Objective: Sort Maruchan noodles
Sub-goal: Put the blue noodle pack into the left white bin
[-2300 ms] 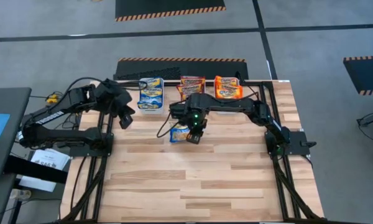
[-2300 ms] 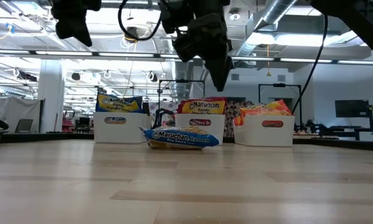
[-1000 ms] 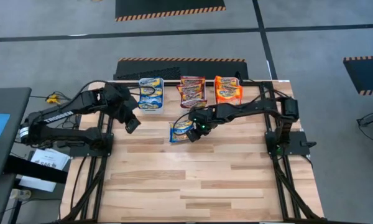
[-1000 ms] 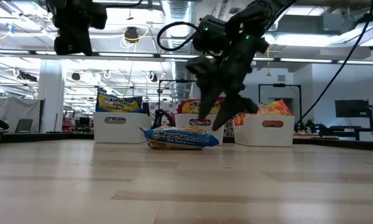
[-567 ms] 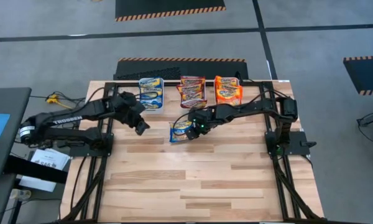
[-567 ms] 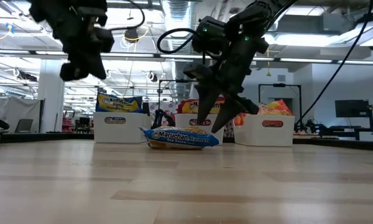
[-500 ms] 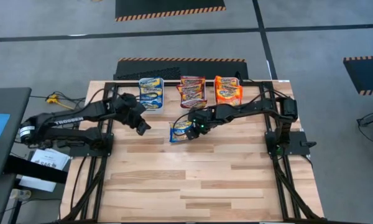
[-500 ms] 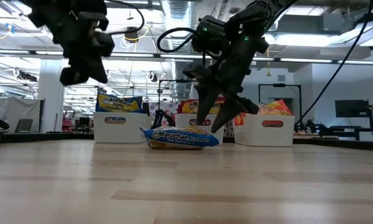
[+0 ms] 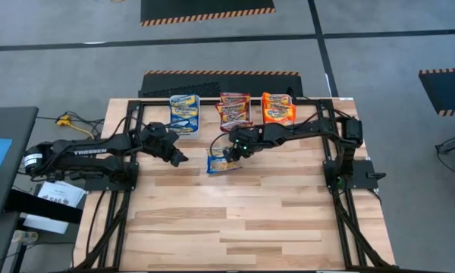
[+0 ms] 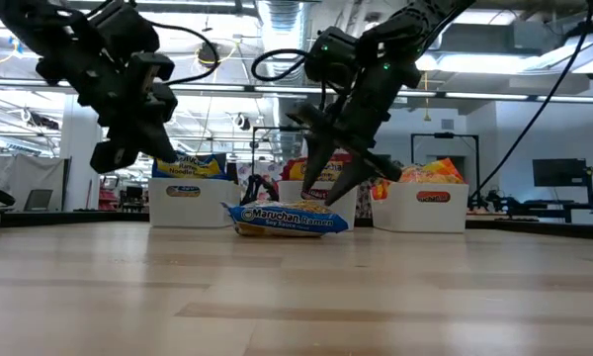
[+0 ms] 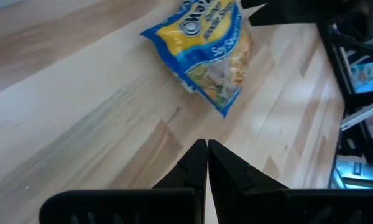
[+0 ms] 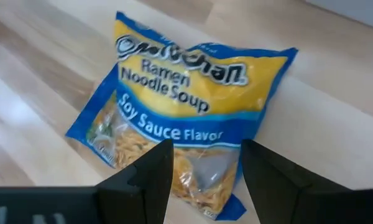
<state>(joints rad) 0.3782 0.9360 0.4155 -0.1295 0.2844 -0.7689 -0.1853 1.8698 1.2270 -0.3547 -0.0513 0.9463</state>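
Observation:
One blue-and-yellow Maruchan noodles packet (image 9: 221,161) lies flat on the wooden table, also in the low view (image 10: 287,219) and both wrist views (image 12: 186,118) (image 11: 202,50). My right gripper (image 9: 232,151) hovers open just above the packet's far end, fingers slanting down on either side of it (image 12: 205,158). My left gripper (image 9: 179,158) is shut with nothing in it (image 11: 206,155). It hangs low over the table to the packet's left, pointing toward it. More packets stand in three white bins at the far edge.
Along the far edge stand a bin of blue packets (image 9: 184,114), a bin of maroon ones (image 9: 234,110) and a bin of orange ones (image 9: 278,108). The black arm frames (image 9: 125,163) run down both sides. The table's near half (image 9: 235,227) is bare wood.
My left gripper has come down and toward the table's right, nearer the blue packet, rolling and tipping as it sank, and has stayed shut. My right gripper has turned a good way above the packet, still open. The packet has not moved.

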